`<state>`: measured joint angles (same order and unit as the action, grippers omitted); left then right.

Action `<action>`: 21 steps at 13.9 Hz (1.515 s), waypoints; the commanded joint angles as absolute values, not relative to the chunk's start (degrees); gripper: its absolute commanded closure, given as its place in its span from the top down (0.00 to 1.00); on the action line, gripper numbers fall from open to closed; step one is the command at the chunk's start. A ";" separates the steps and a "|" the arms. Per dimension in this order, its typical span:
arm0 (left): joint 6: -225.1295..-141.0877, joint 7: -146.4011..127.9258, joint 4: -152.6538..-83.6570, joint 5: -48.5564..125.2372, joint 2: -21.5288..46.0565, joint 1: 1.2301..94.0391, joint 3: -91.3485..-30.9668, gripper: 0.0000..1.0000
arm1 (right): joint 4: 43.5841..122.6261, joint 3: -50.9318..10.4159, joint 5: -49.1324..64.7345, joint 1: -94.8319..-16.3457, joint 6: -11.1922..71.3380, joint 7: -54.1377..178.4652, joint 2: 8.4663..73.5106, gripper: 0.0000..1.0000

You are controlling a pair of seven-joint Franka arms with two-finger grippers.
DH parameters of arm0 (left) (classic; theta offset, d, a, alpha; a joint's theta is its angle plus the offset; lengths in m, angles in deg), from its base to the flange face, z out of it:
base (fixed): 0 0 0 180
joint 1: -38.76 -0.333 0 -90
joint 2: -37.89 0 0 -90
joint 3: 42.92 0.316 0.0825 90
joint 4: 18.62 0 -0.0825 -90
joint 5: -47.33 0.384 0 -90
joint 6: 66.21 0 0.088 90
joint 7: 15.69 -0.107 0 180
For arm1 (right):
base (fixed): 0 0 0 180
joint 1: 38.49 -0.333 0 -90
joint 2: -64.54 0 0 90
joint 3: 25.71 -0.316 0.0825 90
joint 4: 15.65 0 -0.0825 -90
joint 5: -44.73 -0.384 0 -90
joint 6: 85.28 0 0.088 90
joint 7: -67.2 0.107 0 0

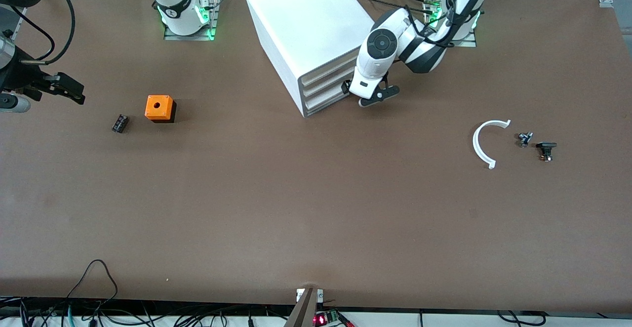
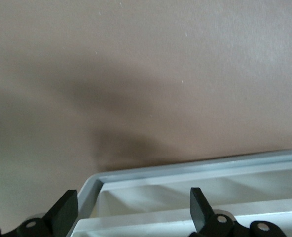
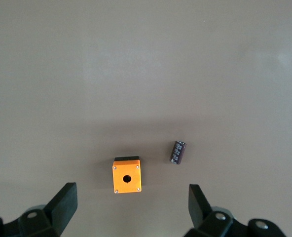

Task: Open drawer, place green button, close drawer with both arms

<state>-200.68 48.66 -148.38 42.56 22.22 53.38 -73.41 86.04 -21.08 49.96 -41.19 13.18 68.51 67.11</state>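
The white cabinet (image 1: 306,25) stands in the middle of the table near the arms' bases, and all three of its drawers look shut. The lowest drawer (image 1: 328,101) lies just above the table. My left gripper (image 1: 364,95) is open at the drawer fronts' end toward the left arm. In the left wrist view its fingers (image 2: 67,211) straddle a corner of the cabinet's front (image 2: 185,172). The tiny button (image 1: 525,139) lies on the table toward the left arm's end. My right gripper (image 1: 73,91) is open and empty, up over the right arm's end of the table.
An orange cube (image 1: 159,107) and a black ribbed part (image 1: 120,123) lie below the right gripper; both show in the right wrist view, the cube (image 3: 127,176) and the part (image 3: 178,152). A white curved strip (image 1: 481,144) and a black part with an orange tip (image 1: 546,150) flank the button.
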 commanded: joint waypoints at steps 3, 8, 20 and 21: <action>-200.95 48.74 -148.17 41.27 22.94 52.39 -73.24 1.00 | 88.94 -20.08 45.46 -41.65 14.65 67.11 69.29 1.00; -200.86 49.61 -148.35 41.18 23.20 52.82 -74.12 1.00 | 88.32 -19.91 45.88 -41.66 13.86 66.76 69.11 1.00; -167.15 10.03 -122.70 41.97 38.57 38.41 -55.42 1.00 | 86.92 -19.82 45.79 -41.39 13.68 66.84 68.58 1.00; -163.80 5.45 -121.81 42.15 40.50 38.41 -52.88 1.00 | 86.92 -19.91 45.79 -41.39 13.68 66.93 68.58 1.00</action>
<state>-170.05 14.30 -123.23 42.42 36.24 38.12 -56.55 87.01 -20.26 46.75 -41.20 14.15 68.06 67.89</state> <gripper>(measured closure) 0.000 0.000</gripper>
